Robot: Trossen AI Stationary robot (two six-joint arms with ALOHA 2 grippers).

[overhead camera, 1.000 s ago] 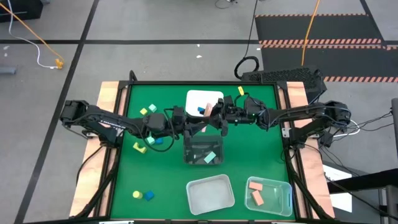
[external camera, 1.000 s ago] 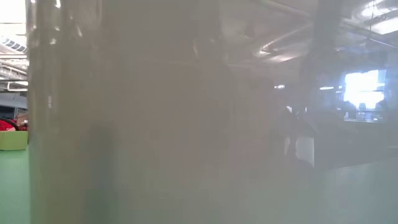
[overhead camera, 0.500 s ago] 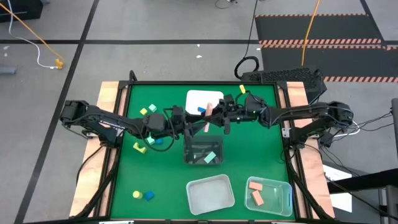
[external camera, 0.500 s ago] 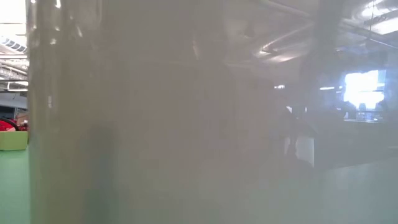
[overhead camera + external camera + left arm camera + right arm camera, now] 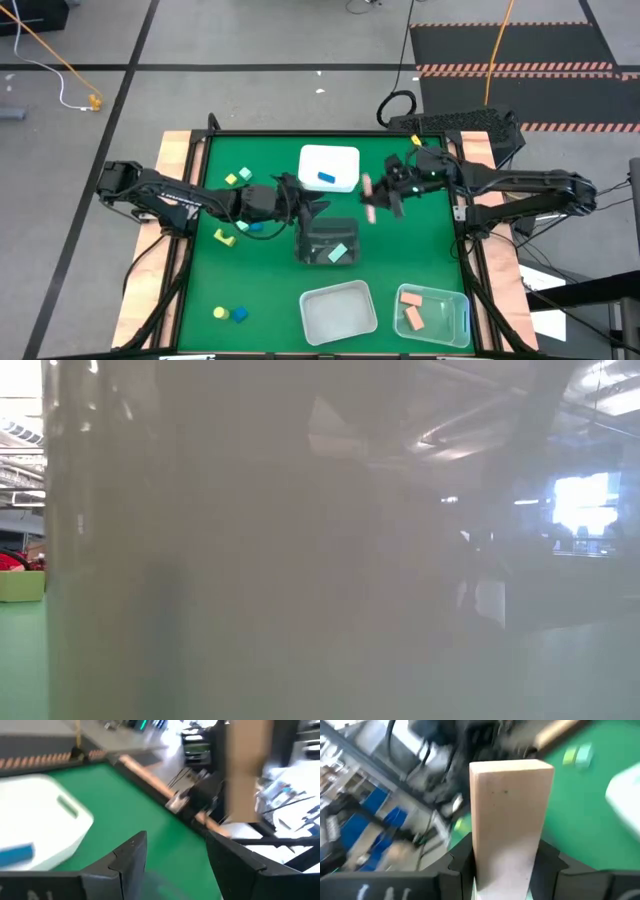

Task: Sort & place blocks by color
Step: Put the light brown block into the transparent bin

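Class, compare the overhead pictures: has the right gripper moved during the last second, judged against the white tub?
Yes. The right gripper, shut on the salmon pink bar, has pulled back from the white tub toward the table's right side, away from the left gripper.

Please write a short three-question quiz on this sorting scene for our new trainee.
1. True or false: the right gripper is shut on a pink block.
2. Which tub holds a blue block? A. the white tub B. the dark tub C. the clear tub
3. Fill in: the left gripper is ____, with nothing between its fingers.

Key
1. True: the right wrist view shows the block clamped between the fingers.
2. A: the dark tub holds a mint green block, the clear tub two pink bars.
3. Open.
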